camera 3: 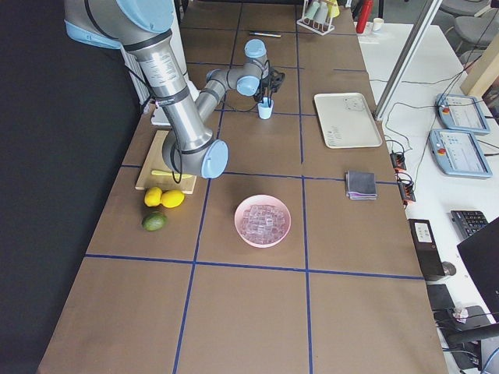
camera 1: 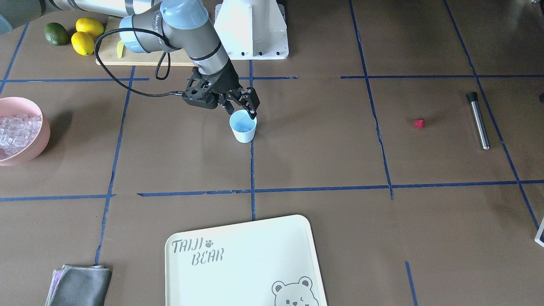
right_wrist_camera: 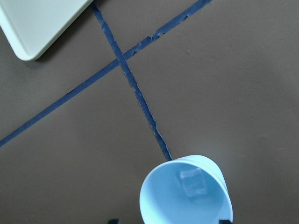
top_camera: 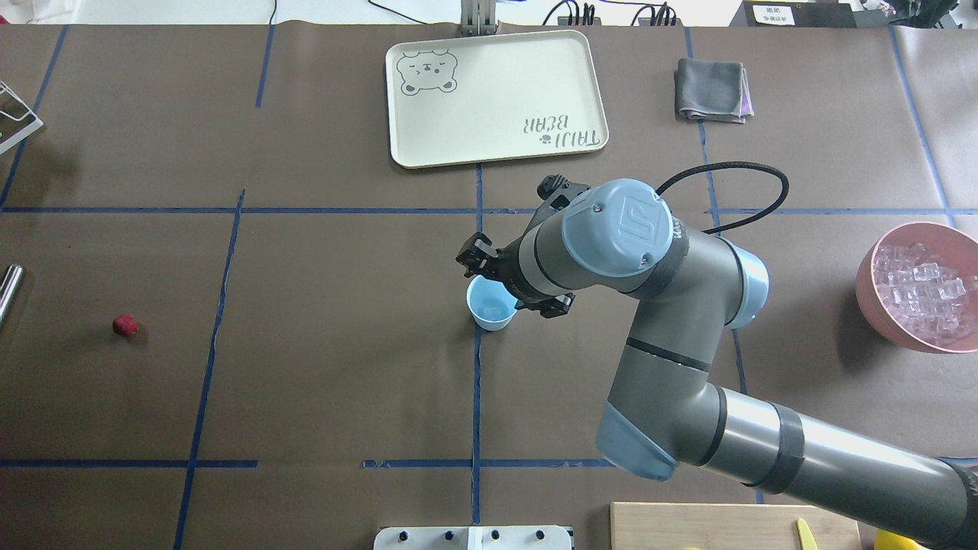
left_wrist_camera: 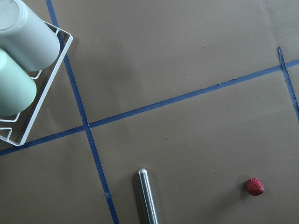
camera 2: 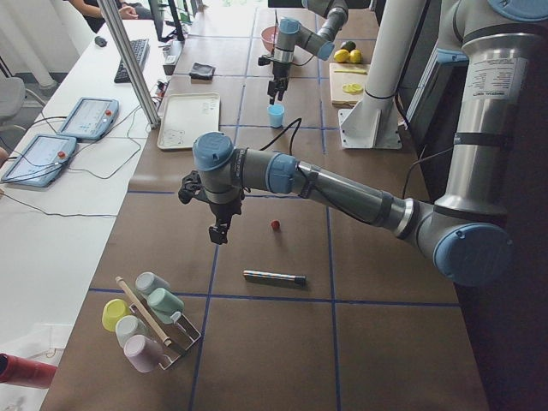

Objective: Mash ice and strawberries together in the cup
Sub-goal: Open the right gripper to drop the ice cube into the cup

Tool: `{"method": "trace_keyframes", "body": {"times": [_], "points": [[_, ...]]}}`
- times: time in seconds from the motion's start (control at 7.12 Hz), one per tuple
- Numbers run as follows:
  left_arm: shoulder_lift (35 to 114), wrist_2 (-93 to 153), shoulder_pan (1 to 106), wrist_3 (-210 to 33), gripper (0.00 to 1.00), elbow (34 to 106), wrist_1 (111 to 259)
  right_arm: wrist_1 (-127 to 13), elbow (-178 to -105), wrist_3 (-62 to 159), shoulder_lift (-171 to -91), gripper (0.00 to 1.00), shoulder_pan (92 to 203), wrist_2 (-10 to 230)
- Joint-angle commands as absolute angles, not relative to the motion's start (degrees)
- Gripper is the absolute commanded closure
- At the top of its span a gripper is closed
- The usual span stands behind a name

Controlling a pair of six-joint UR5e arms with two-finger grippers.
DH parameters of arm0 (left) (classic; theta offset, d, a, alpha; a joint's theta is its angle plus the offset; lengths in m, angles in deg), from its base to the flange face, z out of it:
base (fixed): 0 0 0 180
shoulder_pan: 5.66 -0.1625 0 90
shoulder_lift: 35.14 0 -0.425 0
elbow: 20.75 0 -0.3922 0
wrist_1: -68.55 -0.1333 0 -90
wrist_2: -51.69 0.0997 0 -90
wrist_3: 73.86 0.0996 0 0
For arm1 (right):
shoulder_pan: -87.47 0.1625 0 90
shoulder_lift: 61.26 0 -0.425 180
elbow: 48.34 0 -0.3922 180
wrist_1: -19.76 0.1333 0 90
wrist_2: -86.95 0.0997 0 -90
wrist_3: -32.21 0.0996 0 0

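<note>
The pale blue cup (camera 1: pixel 243 126) stands upright near the table's middle. The right wrist view looks into this cup (right_wrist_camera: pixel 187 193) and shows one clear ice cube (right_wrist_camera: pixel 191 182) in it. My right gripper (camera 1: pixel 242 111) hovers just above the cup's rim, open and empty, a finger on either side. More ice (camera 1: pixel 17 129) fills the pink bowl (camera 1: pixel 42 131). The small red strawberry (camera 1: pixel 419 123) lies alone on the table, far from the cup; it also shows in the left wrist view (left_wrist_camera: pixel 255 186). My left gripper (camera 2: pixel 218 233) hangs above the table near the strawberry; I cannot tell whether it is open.
A metal rod with a black end (camera 1: pixel 478 121) lies beyond the strawberry. A rack of cups (left_wrist_camera: pixel 28 60) stands at the table's left end. A cream tray (camera 1: pixel 238 263), a grey cloth (camera 1: pixel 78 284), lemons and an avocado (camera 1: pixel 85 36) by a cutting board (camera 1: pixel 140 57) are around.
</note>
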State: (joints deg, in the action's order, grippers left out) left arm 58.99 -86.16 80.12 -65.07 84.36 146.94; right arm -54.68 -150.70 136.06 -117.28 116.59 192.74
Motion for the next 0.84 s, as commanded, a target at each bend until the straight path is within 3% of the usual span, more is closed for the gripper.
{"method": "trace_keyframes", "body": {"times": [0.0,0.42,0.7], "points": [[58.99,-86.13,80.12,-65.08,0.00,84.37,146.94,-61.68,-161.85,127.56,-126.07,0.01,125.65,201.84],[58.72,-86.13,80.12,-64.99,0.00,84.37,146.94,-61.28,-165.58,96.32,-145.74,0.00,139.56,208.15],[58.72,-86.13,80.12,-64.81,0.00,83.84,146.94,-61.19,-163.93,73.88,-154.83,0.00,147.03,208.06]]}}
